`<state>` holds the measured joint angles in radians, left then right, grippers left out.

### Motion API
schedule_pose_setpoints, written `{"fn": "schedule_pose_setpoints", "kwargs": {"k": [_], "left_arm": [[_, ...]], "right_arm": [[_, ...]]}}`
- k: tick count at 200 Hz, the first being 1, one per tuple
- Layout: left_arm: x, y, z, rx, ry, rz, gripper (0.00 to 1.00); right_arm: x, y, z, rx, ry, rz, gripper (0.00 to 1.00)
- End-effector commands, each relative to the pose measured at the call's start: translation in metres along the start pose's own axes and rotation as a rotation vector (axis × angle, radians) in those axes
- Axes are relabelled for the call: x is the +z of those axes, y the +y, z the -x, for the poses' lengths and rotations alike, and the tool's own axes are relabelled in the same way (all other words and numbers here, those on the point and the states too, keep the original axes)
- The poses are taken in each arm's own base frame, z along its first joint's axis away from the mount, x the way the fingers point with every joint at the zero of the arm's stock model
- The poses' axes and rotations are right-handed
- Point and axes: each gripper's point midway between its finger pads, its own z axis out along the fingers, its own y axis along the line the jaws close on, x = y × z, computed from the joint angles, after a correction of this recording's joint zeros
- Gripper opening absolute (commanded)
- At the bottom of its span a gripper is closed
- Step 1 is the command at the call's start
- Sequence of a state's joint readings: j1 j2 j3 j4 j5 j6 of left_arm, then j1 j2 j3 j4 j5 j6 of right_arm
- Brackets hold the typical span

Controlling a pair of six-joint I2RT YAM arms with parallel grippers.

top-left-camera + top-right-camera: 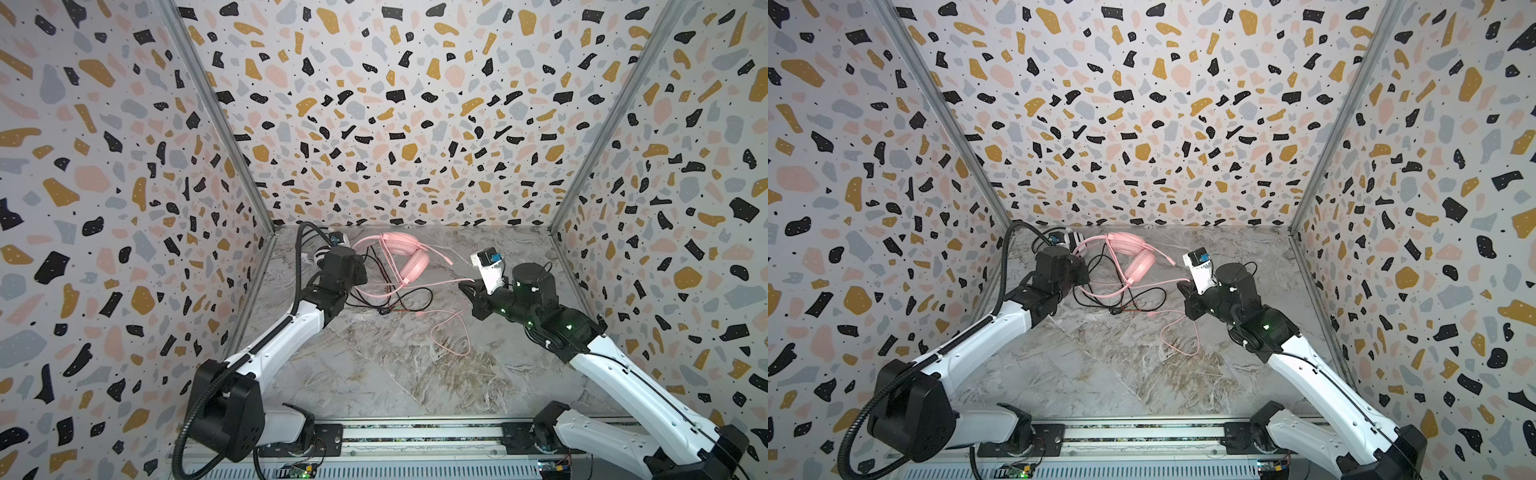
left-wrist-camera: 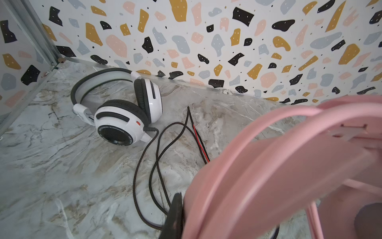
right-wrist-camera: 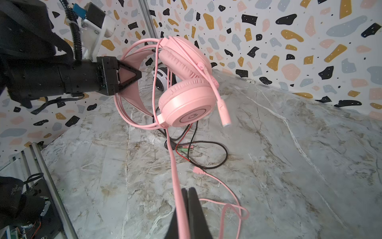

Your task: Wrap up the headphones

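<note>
The left jaws are closed on the headband of the pink headset (image 3: 186, 82), which hangs from them with its two earcups stacked on the side toward the right jaws. It appears raised off the marble tabletop (image 1: 374, 374). Its microphone boom (image 3: 222, 109) droops from the upper earcup.

The right jaws are pinched shut on the pink cable (image 3: 175, 165). From the lower earcup the cable runs in a nearly straight line to these jaws. Below them the rest lies slack in a loose loop on the tabletop, and its pink plug (image 3: 196, 170) rests just ahead of the right jaws.

The white headset (image 2: 115, 107), with black stripes and a black headband, lies on the tabletop beyond the left jaws, close to the back wall near the corner. No jaws touch it. Its black cable (image 2: 144, 165) snakes from one earcup and passes under the hanging pink headset. It ends in a loop, with thin red and green leads, between the two pairs of jaws.
</note>
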<state>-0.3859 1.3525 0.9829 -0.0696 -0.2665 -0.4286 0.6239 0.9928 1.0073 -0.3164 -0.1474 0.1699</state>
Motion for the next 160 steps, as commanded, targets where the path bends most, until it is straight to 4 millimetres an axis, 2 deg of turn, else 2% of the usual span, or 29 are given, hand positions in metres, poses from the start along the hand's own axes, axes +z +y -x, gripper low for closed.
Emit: {"fn": "schedule_pose_setpoints", "kwargs": {"k": [1,33,69,106,132,160], "left_arm": [[-0.002,-0.003,0.018,0.02,-0.054,0.034,0.0],[0.004,-0.026,0.011,0.088,-0.022,0.015,0.0],[0.011,-0.049,-0.003,0.196,0.03,0.001,0.0],[0.027,-0.061,-0.019,0.288,0.139,-0.008,0.0],[0.026,-0.079,-0.026,0.336,0.155,-0.04,0.0],[0.023,-0.089,-0.033,0.396,0.164,-0.028,0.0]], "right_arm": [[-0.023,0.006,0.037,-0.022,-0.09,0.002,0.03],[-0.019,0.014,0.04,-0.038,-0.077,0.019,0.03],[-0.028,0.022,0.053,-0.049,-0.105,0.038,0.03],[-0.029,0.022,0.057,-0.063,-0.078,0.034,0.03],[-0.028,0.023,0.058,-0.062,-0.079,0.035,0.03],[-0.025,0.03,0.061,-0.066,-0.072,0.068,0.03]]}}
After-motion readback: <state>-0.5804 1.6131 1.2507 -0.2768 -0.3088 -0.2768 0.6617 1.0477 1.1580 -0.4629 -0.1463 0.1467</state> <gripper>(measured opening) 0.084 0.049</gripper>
